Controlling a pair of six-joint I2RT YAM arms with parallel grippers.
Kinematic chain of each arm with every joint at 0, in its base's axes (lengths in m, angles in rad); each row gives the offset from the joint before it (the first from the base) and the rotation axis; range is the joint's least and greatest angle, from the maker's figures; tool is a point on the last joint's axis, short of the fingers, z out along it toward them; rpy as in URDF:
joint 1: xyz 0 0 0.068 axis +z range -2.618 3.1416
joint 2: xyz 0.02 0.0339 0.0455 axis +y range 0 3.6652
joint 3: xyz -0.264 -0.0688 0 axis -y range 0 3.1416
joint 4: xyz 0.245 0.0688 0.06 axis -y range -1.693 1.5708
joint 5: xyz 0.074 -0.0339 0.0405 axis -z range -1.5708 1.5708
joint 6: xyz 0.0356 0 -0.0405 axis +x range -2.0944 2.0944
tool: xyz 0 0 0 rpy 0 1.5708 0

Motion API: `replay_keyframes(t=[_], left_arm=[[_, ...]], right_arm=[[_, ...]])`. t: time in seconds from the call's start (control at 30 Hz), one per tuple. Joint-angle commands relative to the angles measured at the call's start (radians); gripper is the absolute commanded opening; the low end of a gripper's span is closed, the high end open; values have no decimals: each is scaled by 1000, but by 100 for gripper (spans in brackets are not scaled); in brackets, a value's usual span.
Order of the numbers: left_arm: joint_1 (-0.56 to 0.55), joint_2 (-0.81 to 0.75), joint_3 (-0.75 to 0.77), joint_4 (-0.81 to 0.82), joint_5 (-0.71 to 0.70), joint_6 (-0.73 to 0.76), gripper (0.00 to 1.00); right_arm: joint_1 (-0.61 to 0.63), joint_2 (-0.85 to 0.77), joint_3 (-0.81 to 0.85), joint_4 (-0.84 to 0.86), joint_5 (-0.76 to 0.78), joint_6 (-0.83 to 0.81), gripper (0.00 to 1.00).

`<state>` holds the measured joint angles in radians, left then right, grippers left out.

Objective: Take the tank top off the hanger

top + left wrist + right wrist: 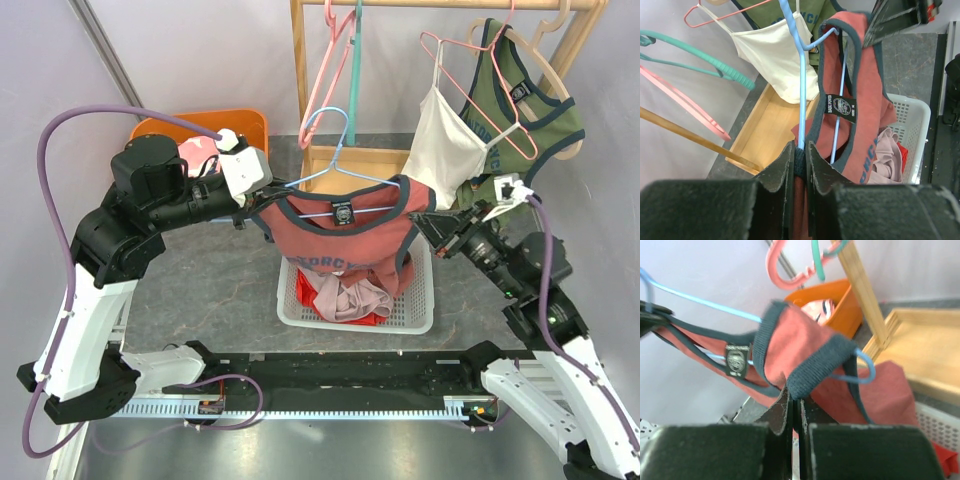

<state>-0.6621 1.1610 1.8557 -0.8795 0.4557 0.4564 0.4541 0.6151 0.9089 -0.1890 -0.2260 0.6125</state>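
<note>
The red tank top (345, 235) with navy trim hangs on a light blue wire hanger (322, 175) above the white basket. My left gripper (262, 205) is shut on the hanger's left end (801, 90), where the navy strap lies over the wire, as the left wrist view (799, 150) shows. At the top's right shoulder, my right gripper (420, 222) is shut on the navy edge of the strap (810, 367), fingertips (795, 399) pinching the fabric. The hanger's right end loop (865, 371) pokes out beside that strap. The tank top's label (841, 108) faces up.
A white basket (415, 315) holding other clothes sits under the tank top. Behind stands a wooden rack (298, 70) with pink (330, 60) and teal hangers, a white camisole (445, 145) and a green top (520, 100). An orange bin (250, 125) sits back left.
</note>
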Motion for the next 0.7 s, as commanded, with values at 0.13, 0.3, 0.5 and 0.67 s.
replay_keyframes(t=[0.13, 0.3, 0.5, 0.67], left_arm=[[7, -24, -13, 50, 21, 1, 2], [12, -47, -20, 28, 54, 14, 2], [18, -67, -33, 17, 73, 22, 2], [25, -78, -35, -9, 156, 27, 2]], right_arm=[[-3, -11, 179, -133, 218, -96, 0], [-2, 29, 194, -168, 405, -102, 0], [-3, 60, 206, -250, 618, -151, 0], [-2, 66, 205, -250, 741, -201, 0]])
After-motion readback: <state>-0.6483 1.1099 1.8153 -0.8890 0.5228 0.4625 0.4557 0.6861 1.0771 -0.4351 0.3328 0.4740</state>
